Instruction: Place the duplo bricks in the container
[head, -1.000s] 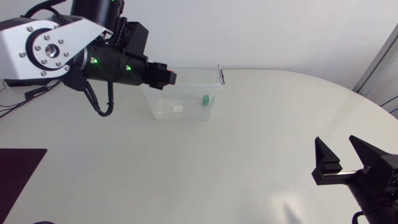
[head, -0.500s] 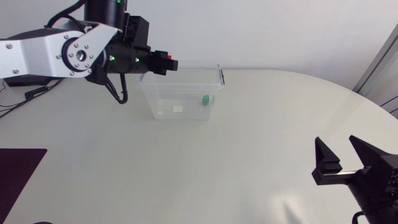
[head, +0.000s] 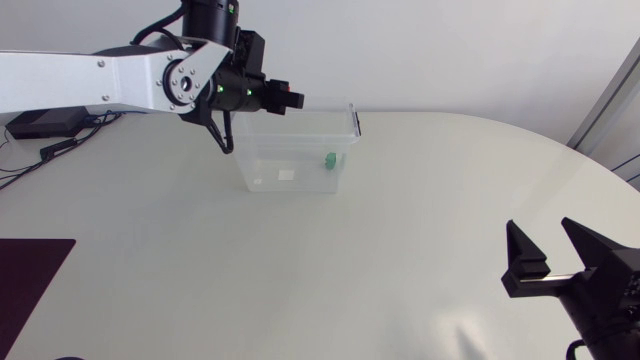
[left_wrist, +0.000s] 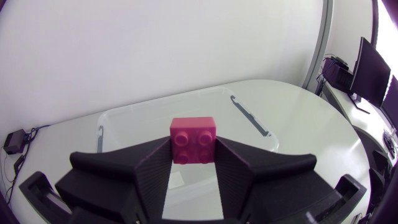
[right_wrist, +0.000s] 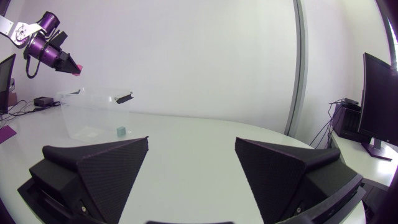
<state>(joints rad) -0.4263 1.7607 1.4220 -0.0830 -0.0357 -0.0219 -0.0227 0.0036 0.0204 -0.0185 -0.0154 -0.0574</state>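
Note:
A red duplo brick sits between the two black fingers of my left gripper, which is shut on it. In the head view that gripper hangs over the left rim of the clear plastic container, the red brick showing at its tip. A small green brick lies inside the container, toward its right side. My right gripper rests at the table's near right, fingers apart and empty. From the right wrist view, the container and the green brick show far ahead, the left gripper above them.
The container has black clips at its right end. A dark mat lies at the table's near left corner.
My left arm has stretched out, carrying the red brick rightward and farther back over the container's left rim. The right arm has stayed still.

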